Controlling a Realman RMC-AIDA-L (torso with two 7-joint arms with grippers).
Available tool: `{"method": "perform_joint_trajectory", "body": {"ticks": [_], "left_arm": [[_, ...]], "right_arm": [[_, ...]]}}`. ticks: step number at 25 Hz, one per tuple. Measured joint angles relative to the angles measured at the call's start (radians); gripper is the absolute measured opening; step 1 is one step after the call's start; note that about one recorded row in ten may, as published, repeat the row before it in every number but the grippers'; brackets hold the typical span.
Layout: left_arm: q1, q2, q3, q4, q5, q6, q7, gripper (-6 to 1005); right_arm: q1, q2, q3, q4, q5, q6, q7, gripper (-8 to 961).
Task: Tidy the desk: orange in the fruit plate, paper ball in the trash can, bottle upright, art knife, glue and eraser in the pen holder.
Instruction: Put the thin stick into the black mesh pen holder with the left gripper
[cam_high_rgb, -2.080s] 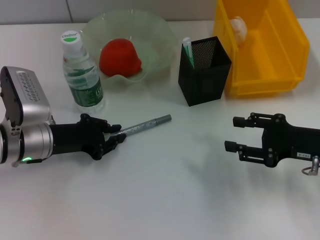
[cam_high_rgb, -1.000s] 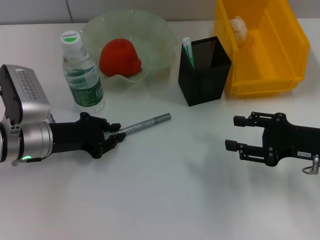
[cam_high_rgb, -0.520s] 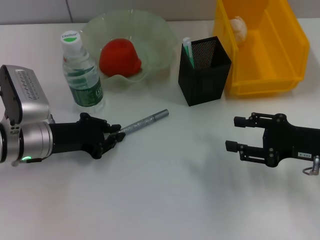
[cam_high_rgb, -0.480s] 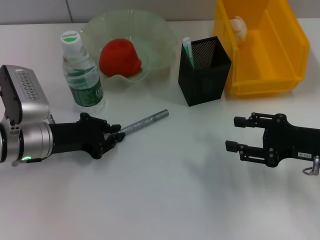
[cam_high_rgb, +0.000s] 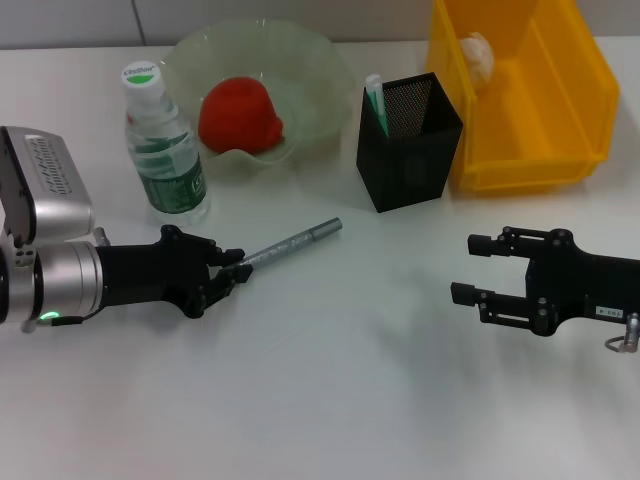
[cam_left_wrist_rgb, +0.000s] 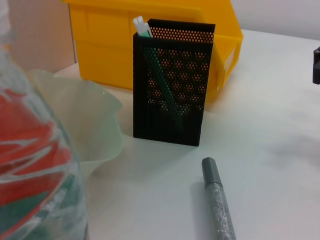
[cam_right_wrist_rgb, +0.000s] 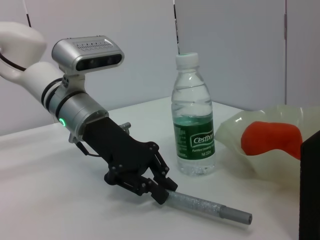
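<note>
My left gripper is clamped on the near end of the knife, a grey glittery stick whose capped tip points away from me toward the holder. In the right wrist view the knife's far end looks to rest on the desk while my fingers close round the other end.

The desk is plain white, with pale wall panels behind it. The bottle stands upright just beyond my left gripper, beside the plate that has the orange in it. The holder is black mesh with a green-and-white stick leaning inside; the yellow bin touches it on the right, and a paper ball lies in the bin's far corner.

My left arm slopes down to the desk, reaching right. My right gripper hovers low on the right, well apart from everything, jaws spread wide and holding nothing, pointing left.
</note>
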Motion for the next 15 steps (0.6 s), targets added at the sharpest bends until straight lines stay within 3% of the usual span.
{"method": "perform_joint_trajectory", "body": {"ticks": [15], "left_arm": [[-0.003, 0.000, 0.003, -0.001, 0.011, -0.007, -0.022, 177]], "right_arm": [[0.003, -0.001, 0.000, 0.000, 0.000, -0.004, 0.003, 653]]}}
